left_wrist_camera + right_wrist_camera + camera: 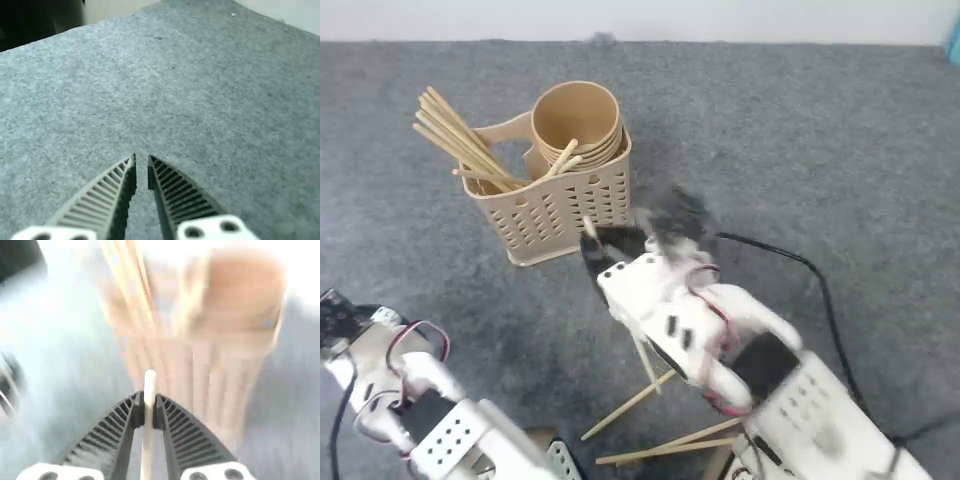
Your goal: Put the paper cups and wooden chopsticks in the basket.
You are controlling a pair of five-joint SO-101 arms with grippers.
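Note:
A beige slotted basket (560,205) stands on the grey carpet and holds stacked paper cups (577,118) and a bundle of wooden chopsticks (460,142) leaning out to the left. My right gripper (148,399) is shut on one wooden chopstick (149,382), just in front of the basket (200,375). In the high view that gripper (595,248) hangs close to the basket's near right corner, and the held chopstick (646,368) trails down behind it. My left gripper (141,159) is shut with nothing in it, low over bare carpet.
Three loose chopsticks (630,403) (670,443) lie on the carpet under the right arm (720,340). A black cable (825,290) runs along the right side. The left arm (390,375) sits at the near left corner.

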